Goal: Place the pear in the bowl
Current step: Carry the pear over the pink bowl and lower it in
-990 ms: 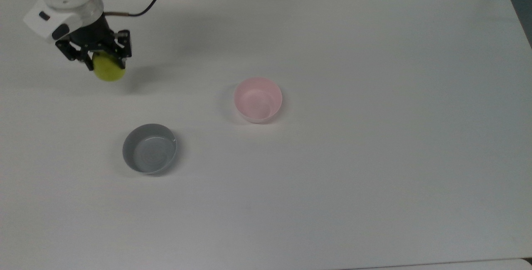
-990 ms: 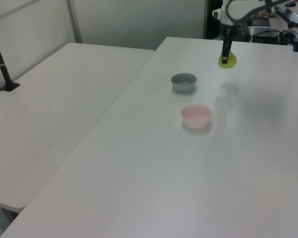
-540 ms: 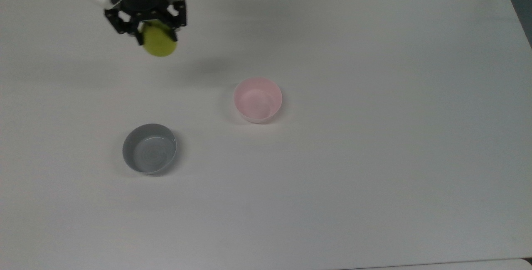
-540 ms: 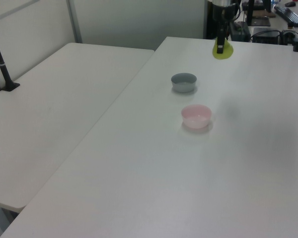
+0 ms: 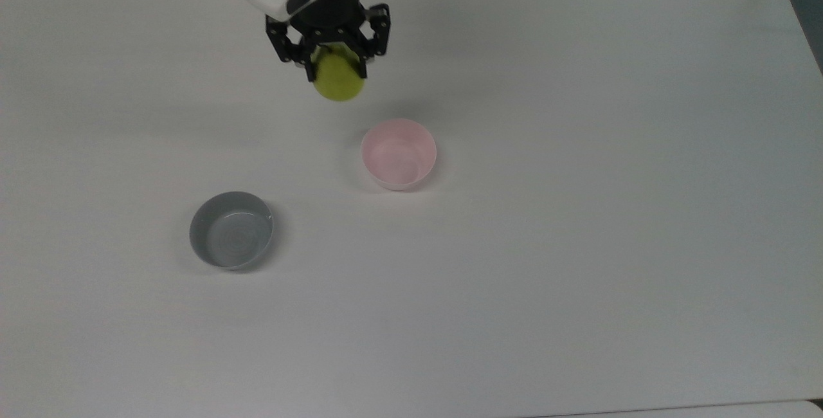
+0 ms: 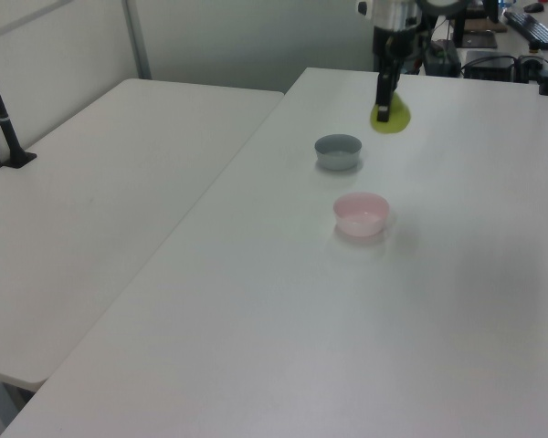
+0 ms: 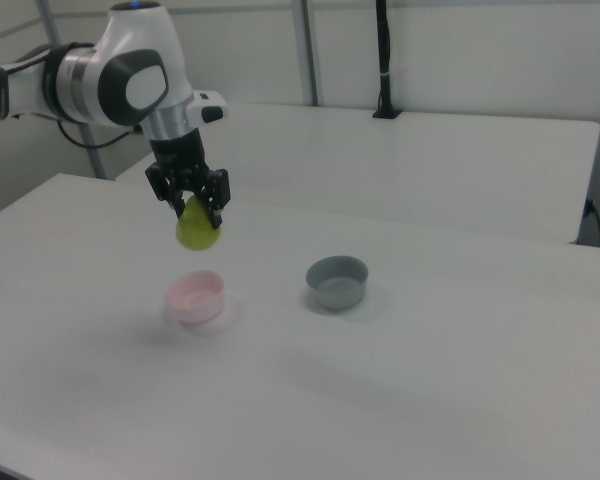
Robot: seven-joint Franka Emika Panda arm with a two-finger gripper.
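pear (image 5: 338, 80) | gripped in hand (image 5: 335, 69), airborne | carry step | next: centre over bowl (image 5: 398, 153) ahead-below hand, lower, release

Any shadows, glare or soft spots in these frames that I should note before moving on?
Top view: lighting is even, a faint shadow lies on the table beyond the held pear, no harsh glare. Left view: the pear and gripper look soft. Right view: the pink bowl and grey bowl cast only weak shadows.
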